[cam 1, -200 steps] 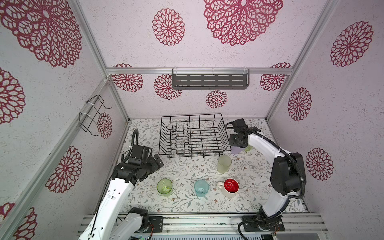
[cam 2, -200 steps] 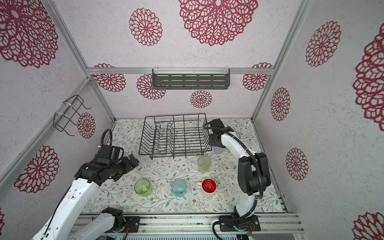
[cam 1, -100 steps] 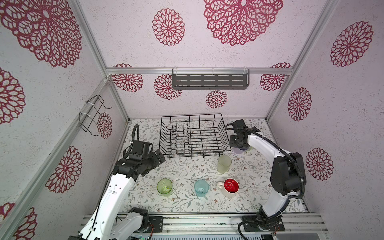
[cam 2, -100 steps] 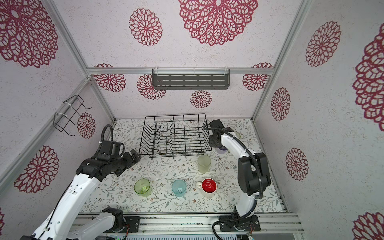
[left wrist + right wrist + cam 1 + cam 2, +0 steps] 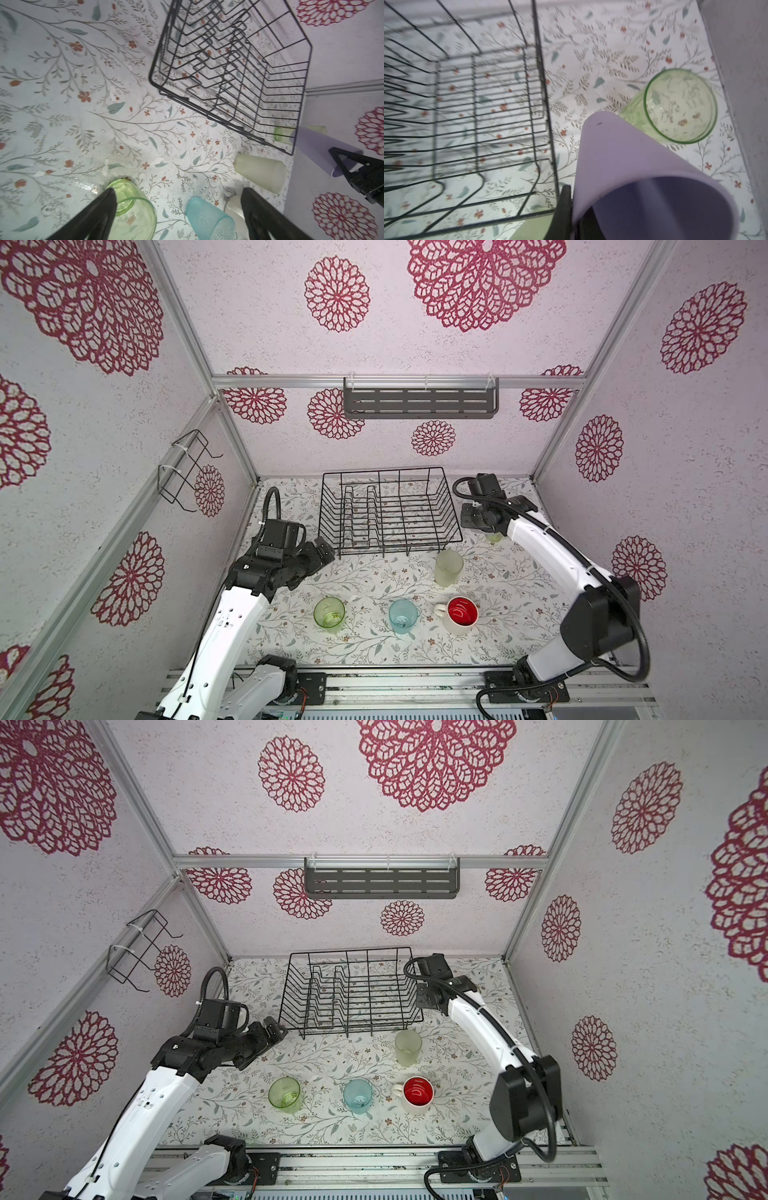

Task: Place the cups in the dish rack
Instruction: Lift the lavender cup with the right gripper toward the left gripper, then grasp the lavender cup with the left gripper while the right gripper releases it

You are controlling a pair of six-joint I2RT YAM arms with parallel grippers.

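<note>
The right hand (image 5: 572,216) is pinching the rim of the lilac tumbler (image 5: 633,158), one finger outside the wall and one inside the mouth, jaws narrowed onto that wall. The tumbler is sitting just outside the dish rack (image 5: 390,510), at the rack's 3 o'clock in both top views, with a clear-green glass (image 5: 681,106) close at its 4 o'clock. Whether its base is touching the worktop (image 5: 374,572) cannot be told.

Its long axis is running roughly vertical, mouth up toward the wrist, base pointing down.

The step in hand is likely the lift and carry. A one-wall pinch is letting the tumbler swing, so rising straight, clearing the rack's top wire, then travelling toward 9 o'clock into the open bay looks wise, without brushing the glass.

The left hand (image 5: 178,193) is hanging wide open and empty near the rack's 7 o'clock corner.
</note>
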